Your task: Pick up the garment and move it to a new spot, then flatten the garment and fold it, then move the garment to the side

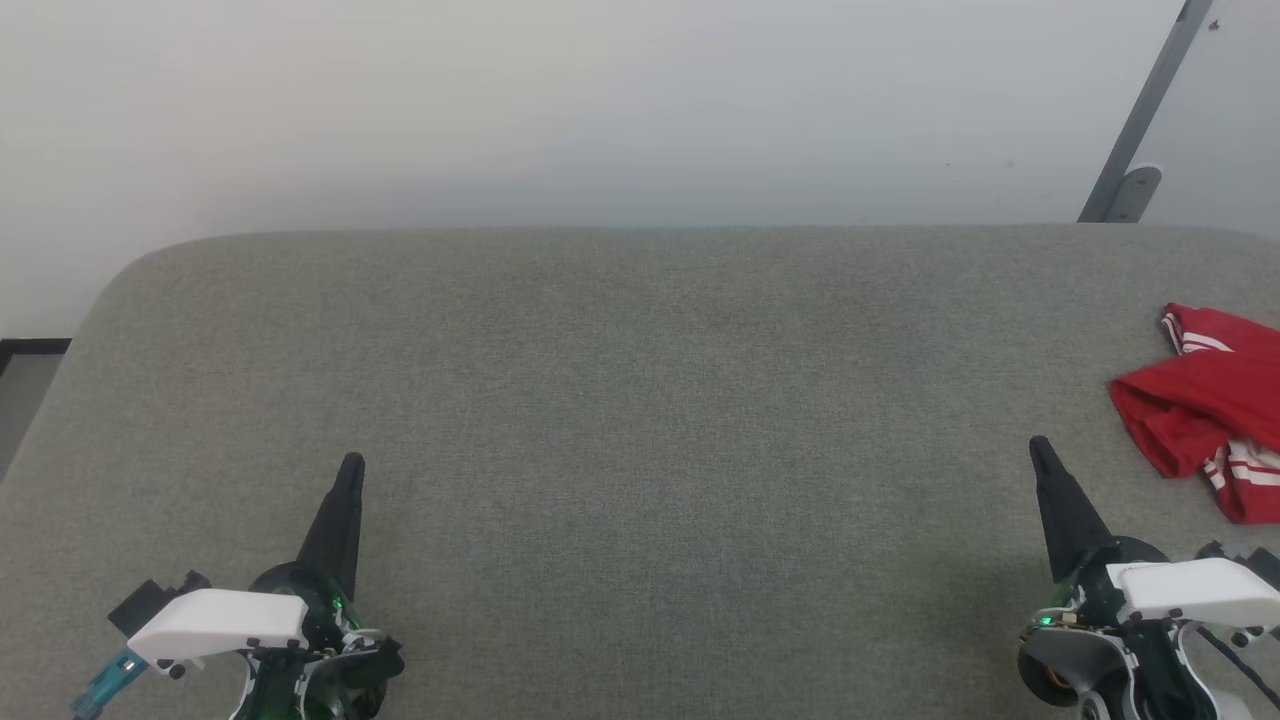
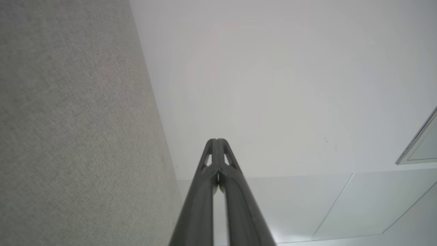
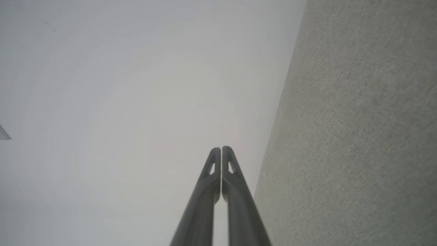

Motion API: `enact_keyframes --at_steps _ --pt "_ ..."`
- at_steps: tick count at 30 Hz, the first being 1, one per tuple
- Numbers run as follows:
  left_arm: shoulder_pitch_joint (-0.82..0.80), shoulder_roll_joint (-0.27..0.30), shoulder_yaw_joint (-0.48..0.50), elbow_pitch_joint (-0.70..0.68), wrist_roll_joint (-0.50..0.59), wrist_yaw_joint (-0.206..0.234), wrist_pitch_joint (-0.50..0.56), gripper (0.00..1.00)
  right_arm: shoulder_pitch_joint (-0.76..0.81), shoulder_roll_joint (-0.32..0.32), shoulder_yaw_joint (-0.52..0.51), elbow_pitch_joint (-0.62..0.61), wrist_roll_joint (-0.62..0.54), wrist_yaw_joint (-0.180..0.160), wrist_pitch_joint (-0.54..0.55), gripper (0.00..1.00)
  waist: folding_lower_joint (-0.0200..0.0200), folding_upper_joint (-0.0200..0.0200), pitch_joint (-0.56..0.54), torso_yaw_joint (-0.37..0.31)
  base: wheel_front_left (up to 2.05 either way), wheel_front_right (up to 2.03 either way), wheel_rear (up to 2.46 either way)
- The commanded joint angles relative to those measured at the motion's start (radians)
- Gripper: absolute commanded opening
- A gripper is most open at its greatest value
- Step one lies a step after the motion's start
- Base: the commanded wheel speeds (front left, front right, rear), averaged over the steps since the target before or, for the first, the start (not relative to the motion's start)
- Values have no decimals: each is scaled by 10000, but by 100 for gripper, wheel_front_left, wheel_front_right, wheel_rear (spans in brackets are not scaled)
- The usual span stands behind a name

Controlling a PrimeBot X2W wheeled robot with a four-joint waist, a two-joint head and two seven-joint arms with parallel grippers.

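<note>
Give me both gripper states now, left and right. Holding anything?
Left gripper: closed, holding nothing.
Right gripper: closed, holding nothing; the garment lies apart, to its right.

Pretty plain room tbh. A big counter (image 1: 620, 400) covered in grey-green woven fabric takes up most of the head view, and its far corners are rounded off. Behind it is a bare off-white wall (image 1: 600, 100), evenly lit with no hard shadows. Up in the right corner a grey metal strut (image 1: 1145, 110) leans diagonally against the wall, ending in a small rounded foot plate (image 1: 1130, 195). At the far left there's a dark strip (image 1: 30, 345) with a bit of grey floor (image 1: 25, 400) below it. The left wrist view catches pale panels with thin seams (image 2: 307, 205) and a framed edge (image 2: 420, 147).
</note>
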Motion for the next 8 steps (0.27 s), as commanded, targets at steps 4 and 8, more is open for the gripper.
enact_keyframes --at_steps 4,8 --pt "-112 -22 1 -10 -34 -47 29 0 -53 32 -2 -29 45 0 22 0 0 0 0 0 0 0 0" --pt "-112 -22 1 -10 -34 -47 29 0 -53 32 -2 -29 45 0 21 0 0 0 0 0 0 0 0"
